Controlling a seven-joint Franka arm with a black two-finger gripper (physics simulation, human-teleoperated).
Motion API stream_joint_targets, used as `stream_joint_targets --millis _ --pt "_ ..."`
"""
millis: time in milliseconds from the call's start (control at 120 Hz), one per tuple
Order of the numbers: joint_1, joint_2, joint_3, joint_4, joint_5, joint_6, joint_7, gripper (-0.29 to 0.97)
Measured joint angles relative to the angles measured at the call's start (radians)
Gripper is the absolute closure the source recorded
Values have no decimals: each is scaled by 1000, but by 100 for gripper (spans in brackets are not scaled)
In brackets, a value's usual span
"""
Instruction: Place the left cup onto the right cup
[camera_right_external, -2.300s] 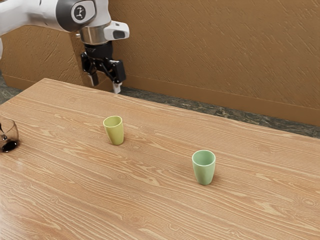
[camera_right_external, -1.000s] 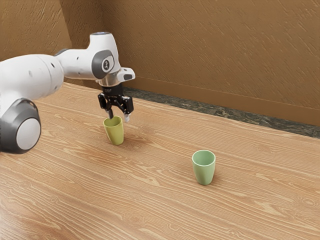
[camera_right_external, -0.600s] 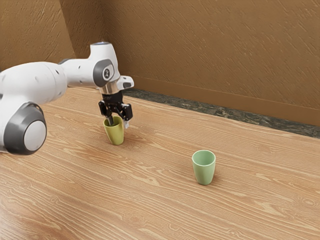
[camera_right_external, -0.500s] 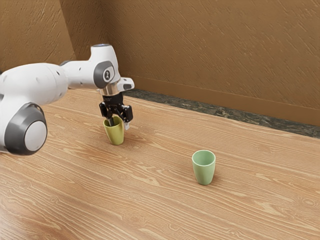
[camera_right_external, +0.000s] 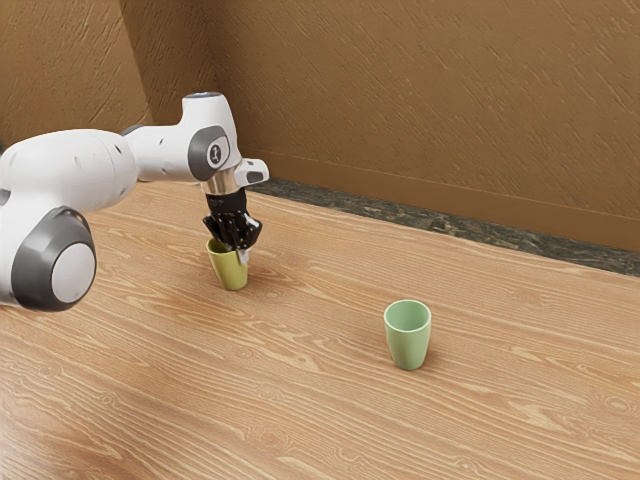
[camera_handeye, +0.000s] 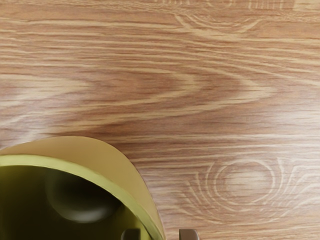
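Right cup (camera_right_external: 408, 338): pale green, upright, mouth up. It stands on the table toward the exterior view's right, nearer the camera than the other cup and well apart from it and from the pincer.
Left cup (camera_right_external: 228, 270): yellow-green, upright on the table toward the exterior view's left, under the pincer. The wrist view looks into it: dark olive inside, its round base showing.
Pincer (camera_right_external: 238, 252): black, pointing down at the left cup's rim on the side toward the right cup.
Fingers (camera_handeye: 131, 234): apart by a narrow gap, one inside the cup and one outside, with the cup wall between them. In the wrist view a sliver of wood shows between the outer finger and the wall, so they are not clamped.
Arm (camera_right_external: 80, 180): white with grey joints, reaching in from the exterior view's left.
Table (camera_right_external: 300, 410): light brown wood with strong wavy grain.
Floor strip (camera_right_external: 450, 225): dark and speckled, behind the table's far edge.
Wall (camera_right_external: 450, 100): brown and rough-textured, with a plain skirting band at its foot.
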Motion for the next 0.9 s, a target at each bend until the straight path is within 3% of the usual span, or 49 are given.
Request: stream_joint_targets --millis 325,467,900 --pt "-15 -20 1 -1 12 -4 -8 77" --pt "-69 -74 16 -10 20 -23 -16 78" --pt "-476 -260 152 -101 37 -78 -39 79"
